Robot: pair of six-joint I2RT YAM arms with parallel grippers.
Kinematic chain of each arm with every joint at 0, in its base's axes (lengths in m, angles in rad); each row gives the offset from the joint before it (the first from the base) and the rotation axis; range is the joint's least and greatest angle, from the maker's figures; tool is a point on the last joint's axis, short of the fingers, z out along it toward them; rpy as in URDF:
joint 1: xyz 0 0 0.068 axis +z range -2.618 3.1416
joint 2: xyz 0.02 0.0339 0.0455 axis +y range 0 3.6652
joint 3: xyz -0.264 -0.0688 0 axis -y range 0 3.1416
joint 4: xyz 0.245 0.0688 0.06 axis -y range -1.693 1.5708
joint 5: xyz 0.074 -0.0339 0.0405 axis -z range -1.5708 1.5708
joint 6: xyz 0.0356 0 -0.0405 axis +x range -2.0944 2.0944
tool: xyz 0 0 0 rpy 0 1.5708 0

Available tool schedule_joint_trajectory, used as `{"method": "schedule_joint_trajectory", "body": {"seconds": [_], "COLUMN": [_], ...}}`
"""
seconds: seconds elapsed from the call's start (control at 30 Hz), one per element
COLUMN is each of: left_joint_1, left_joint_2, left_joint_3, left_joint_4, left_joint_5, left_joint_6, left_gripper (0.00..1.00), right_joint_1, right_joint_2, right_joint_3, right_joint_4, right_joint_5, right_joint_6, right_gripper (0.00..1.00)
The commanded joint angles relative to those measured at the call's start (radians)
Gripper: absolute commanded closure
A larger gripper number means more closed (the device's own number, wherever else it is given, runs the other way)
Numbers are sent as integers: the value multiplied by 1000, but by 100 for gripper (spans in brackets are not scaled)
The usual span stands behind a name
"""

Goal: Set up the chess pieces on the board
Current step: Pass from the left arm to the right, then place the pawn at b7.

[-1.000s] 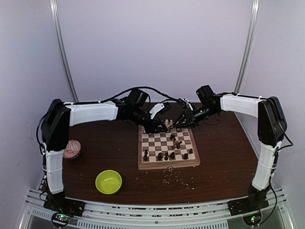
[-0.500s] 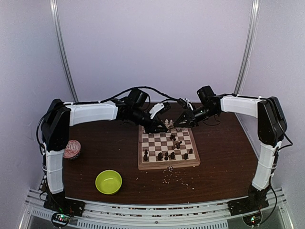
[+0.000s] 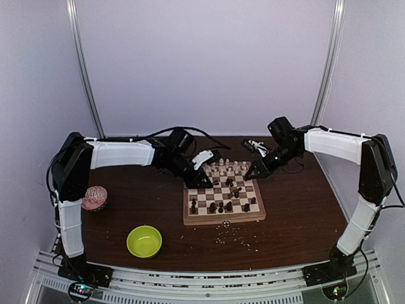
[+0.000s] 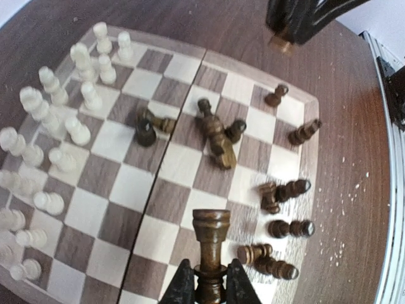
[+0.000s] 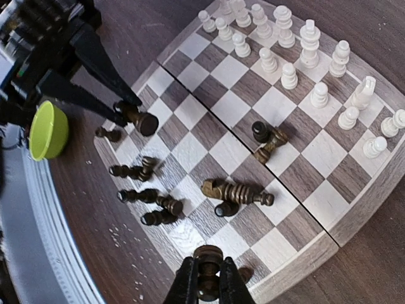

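The board (image 3: 221, 220) lies mid-table with pale chess pieces (image 3: 231, 168) standing along its far rows. Dark chess pieces (image 3: 226, 204) lie toppled on the near half. My left gripper (image 3: 201, 178) hovers over the board's far left corner. In the left wrist view it (image 4: 210, 286) is shut on a dark brown rook (image 4: 211, 237) held sideways. My right gripper (image 3: 254, 172) hangs by the far right corner. In its own view it (image 5: 207, 282) is shut on a small dark piece (image 5: 207, 258) above the board's rim (image 5: 304, 259).
A lime-green bowl (image 3: 144, 241) sits near the front left. A pink patterned cup (image 3: 95, 198) stands by the left arm. Pale crumbs (image 3: 235, 237) lie scattered in front of the board. Cables (image 3: 253, 144) trail behind the board.
My right gripper shut on a dark piece and drew back to the right from the board's far middle. My left gripper shifted left with the rook still in it.
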Motion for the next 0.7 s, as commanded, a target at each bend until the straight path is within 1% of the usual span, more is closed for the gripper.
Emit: {"method": "schedule_joint_trajectory", "body": {"seconds": [0.0, 0.13, 0.3, 0.57, 0.67], "left_joint_1": [8, 13, 13, 13, 13], "left_joint_2": [-91, -131, -149, -161, -162], "left_joint_3": [-75, -121, -133, -134, -132], "left_joint_4": [-13, 3, 6, 3, 6], "left_joint_5": [-48, -63, -75, -84, -83], "left_joint_6": [-3, -16, -22, -23, -26], "left_gripper": [84, 84, 84, 84, 84], "right_joint_1": [76, 135, 197, 216, 216], "right_joint_2": [-53, -37, 20, 52, 63], "right_joint_3": [-58, -61, -27, -31, -30], "right_joint_4": [-36, -30, -59, -62, -62], "right_joint_5": [240, 317, 380, 456, 460], "right_joint_6": [-183, -215, -244, -257, -255], "right_gripper": [93, 93, 93, 93, 93]}}
